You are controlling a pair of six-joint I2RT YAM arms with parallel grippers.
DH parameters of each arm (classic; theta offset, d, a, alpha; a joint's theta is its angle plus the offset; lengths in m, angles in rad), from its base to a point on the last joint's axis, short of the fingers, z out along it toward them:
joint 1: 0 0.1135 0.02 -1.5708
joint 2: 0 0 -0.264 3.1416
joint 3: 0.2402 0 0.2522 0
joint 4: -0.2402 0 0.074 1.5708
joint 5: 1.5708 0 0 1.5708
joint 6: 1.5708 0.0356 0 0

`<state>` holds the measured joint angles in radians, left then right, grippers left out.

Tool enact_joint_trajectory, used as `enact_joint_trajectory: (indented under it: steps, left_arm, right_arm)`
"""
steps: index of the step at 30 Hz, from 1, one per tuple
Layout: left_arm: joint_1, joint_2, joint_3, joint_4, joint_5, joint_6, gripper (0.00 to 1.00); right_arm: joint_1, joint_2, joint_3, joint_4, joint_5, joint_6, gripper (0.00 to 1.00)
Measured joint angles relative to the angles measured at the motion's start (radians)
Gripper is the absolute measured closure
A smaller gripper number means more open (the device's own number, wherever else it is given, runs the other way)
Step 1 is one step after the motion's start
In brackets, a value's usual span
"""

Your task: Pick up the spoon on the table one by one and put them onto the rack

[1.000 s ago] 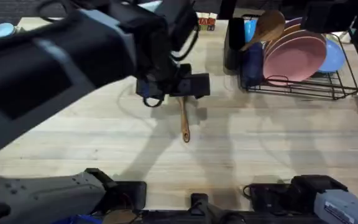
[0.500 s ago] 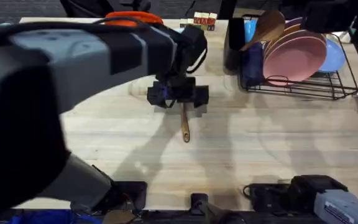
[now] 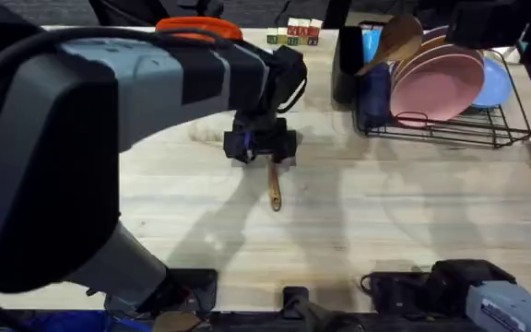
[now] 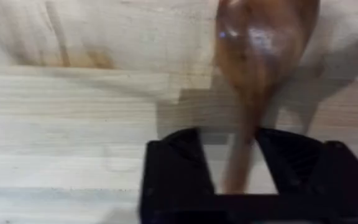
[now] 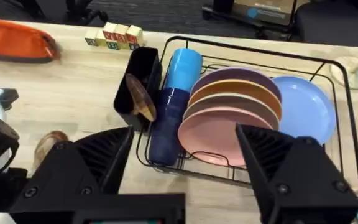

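One spoon [image 5: 140, 98] already stands in the rack's [image 3: 450, 134] black holder, while the second spoon [image 3: 274, 187] lies on the table [image 3: 385, 221] left of the rack, its handle between the left gripper's [image 4: 240, 163] spread fingers, not yet pinched; right gripper [image 5: 182, 163] open.

The left arm reaches out across the middle, big and dark under the camera, its gripper [image 3: 267, 159] pointing straight down with the black fingers [image 4: 178, 163] spread apart. The right gripper [image 5: 185, 163] hangs back low, its two fingers set wide
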<state>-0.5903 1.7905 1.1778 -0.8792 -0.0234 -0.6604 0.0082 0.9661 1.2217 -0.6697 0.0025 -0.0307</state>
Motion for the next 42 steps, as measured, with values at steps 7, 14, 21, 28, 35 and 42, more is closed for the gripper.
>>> enact_joint_trajectory:
  steps: [7,14,21,28,35,42]
  left_arm:
    - [0.000,0.000,0.000,0.001,-0.003,-0.006,0.835]
    - [0.001,0.000,0.003,0.000,-0.003,-0.006,0.949]
    - [0.003,0.000,0.003,0.000,-0.002,-0.005,0.958]
    - [0.004,0.013,0.026,-0.023,0.002,-0.005,0.958]
    - [0.004,0.051,0.124,-0.048,0.029,0.008,0.958]
    - [0.004,0.051,0.214,-0.086,0.030,0.031,0.958]
  right_arm:
    - [0.000,0.000,0.000,0.000,0.000,0.000,0.009]
    - [0.000,0.000,0.000,0.000,0.000,0.000,0.009]
    - [0.000,0.000,0.000,0.000,0.000,0.000,0.009]
    - [0.000,0.000,0.000,0.000,0.000,0.000,0.009]
    - [0.000,0.000,0.000,0.000,0.000,0.000,0.009]
    - [0.000,0.000,0.000,0.000,0.000,0.000,0.009]
